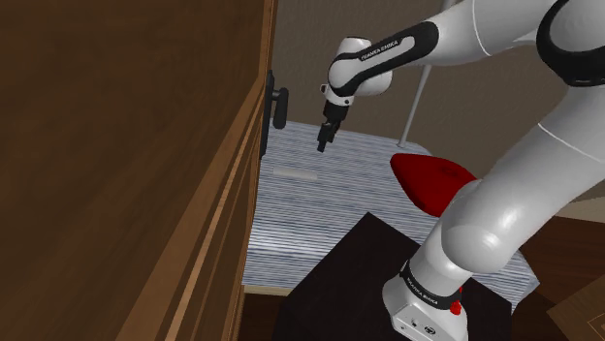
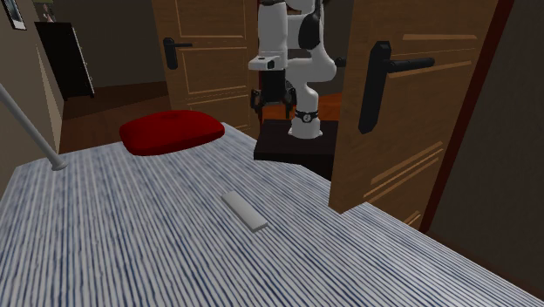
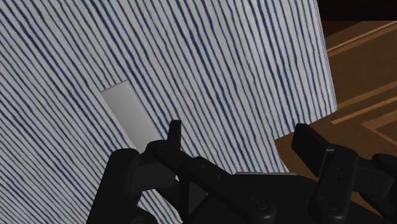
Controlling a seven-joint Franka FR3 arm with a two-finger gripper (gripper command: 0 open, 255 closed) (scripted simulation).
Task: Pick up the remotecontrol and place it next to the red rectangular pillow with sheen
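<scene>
Two black fingers (image 3: 173,135) stand wide apart with nothing between them, the gripper (image 1: 324,141) hanging fingers-down above the striped bedspread (image 2: 131,244). White arm (image 1: 494,208) arches up and over, wrist bent downward; the pale remote (image 2: 244,210) lies flat on the stripes near the gripper, untouched, well apart from the red pillow (image 2: 171,131)

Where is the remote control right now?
The grey remote control lies flat on the striped surface, mid second exterior view, apart from the red pillow to its upper left.
</scene>
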